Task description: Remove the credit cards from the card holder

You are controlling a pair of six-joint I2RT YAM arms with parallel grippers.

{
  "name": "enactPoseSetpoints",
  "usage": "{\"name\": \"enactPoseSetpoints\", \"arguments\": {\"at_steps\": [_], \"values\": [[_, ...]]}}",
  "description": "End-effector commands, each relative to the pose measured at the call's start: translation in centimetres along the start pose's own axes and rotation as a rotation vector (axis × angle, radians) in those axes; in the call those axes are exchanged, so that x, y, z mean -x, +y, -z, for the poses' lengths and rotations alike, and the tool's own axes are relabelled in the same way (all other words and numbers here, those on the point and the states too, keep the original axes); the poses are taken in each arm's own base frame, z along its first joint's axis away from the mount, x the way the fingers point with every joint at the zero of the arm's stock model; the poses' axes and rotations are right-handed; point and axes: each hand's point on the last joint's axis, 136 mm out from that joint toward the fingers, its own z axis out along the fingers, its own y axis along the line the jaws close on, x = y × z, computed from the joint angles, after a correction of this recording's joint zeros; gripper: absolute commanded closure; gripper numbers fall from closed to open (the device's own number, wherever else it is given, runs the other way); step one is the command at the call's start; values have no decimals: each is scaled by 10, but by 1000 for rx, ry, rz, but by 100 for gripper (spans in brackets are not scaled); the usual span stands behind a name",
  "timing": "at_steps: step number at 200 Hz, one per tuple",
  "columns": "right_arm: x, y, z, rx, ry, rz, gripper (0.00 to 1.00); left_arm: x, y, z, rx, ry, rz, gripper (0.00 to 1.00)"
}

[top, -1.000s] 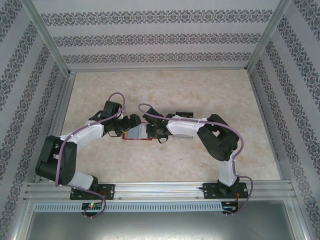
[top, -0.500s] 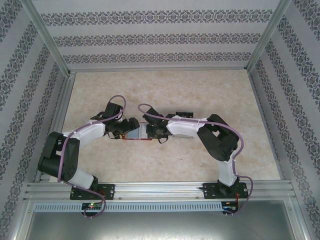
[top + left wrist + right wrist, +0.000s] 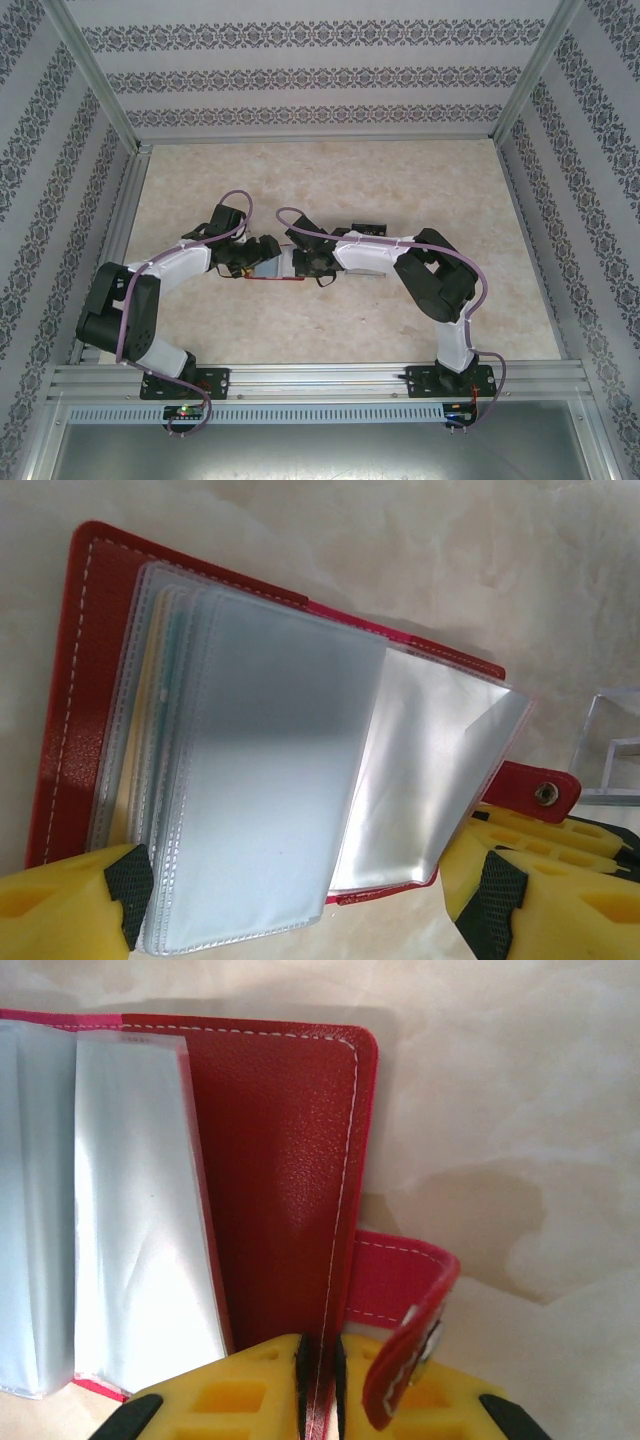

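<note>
The right end effector (image 3: 320,1380) is pinching the outer edge of the card holder (image 3: 280,1160) cover, its yellow pads nearly closed on the red flap just beside the closing tab (image 3: 400,1290). This grip is pinning the holder open on the desk (image 3: 400,180).

The left end effector (image 3: 290,910) is standing wide open and gripping nothing. Its two fingers are flanking the near edge of the clear sleeves (image 3: 270,760), which are fanning up from the holder's spine.

The credit cards (image 3: 150,710) are sitting inside the stacked sleeves on the far-left half, showing only as faint beige and teal tints. From the left end effector they are lying ahead and toward its left finger, with the sleeves' long axis running away from the fingers. The left arm is nearer to them, so extraction is probably falling to it.

In the top view both arms are reaching inward at mid-desk, forearms low, wrists converging on the holder from opposite sides.
</note>
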Motion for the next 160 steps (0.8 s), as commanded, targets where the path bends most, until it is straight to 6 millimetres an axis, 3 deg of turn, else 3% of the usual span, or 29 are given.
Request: {"name": "enactPoseSetpoints", "arguments": {"at_steps": [1, 33, 95, 160], "values": [[-20, 2, -10, 1, 47, 3, 81, -6, 1, -8, -10, 33, -14, 13], [-19, 3, -11, 3, 45, 3, 81, -10, 1, -15, -23, 62, -4, 13], [-22, 3, -12, 2, 51, 4, 81, -13, -29, -18, -179, 99, -3, 10], [-22, 5, -12, 5, 54, 7, 81, -14, -41, -15, -239, 112, -1, 9]]}}
